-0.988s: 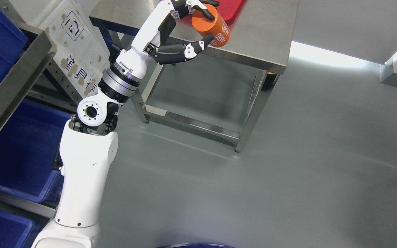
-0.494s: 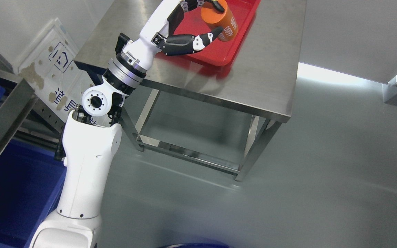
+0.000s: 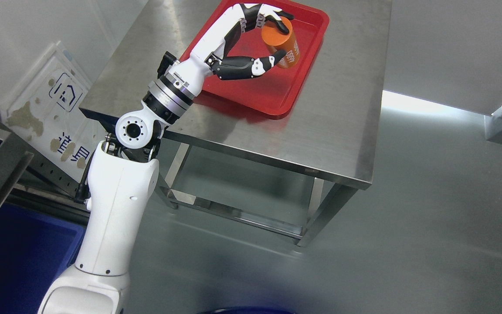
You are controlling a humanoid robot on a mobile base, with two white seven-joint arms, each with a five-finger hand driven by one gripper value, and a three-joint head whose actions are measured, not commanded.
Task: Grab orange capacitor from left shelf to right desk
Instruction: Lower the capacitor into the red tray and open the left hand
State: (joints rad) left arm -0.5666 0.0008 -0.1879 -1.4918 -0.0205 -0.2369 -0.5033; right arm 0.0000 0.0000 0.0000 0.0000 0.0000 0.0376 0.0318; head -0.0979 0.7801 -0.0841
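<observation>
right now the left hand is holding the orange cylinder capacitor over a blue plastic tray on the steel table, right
Not quite: the head view shows the tray is red, not blue. The left hand does hold the orange cylindrical capacitor over it, on the stainless steel table.

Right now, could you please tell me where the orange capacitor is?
In the head view, the orange capacitor is at top centre, held in the left robot hand over the red tray on the steel desk.
</observation>
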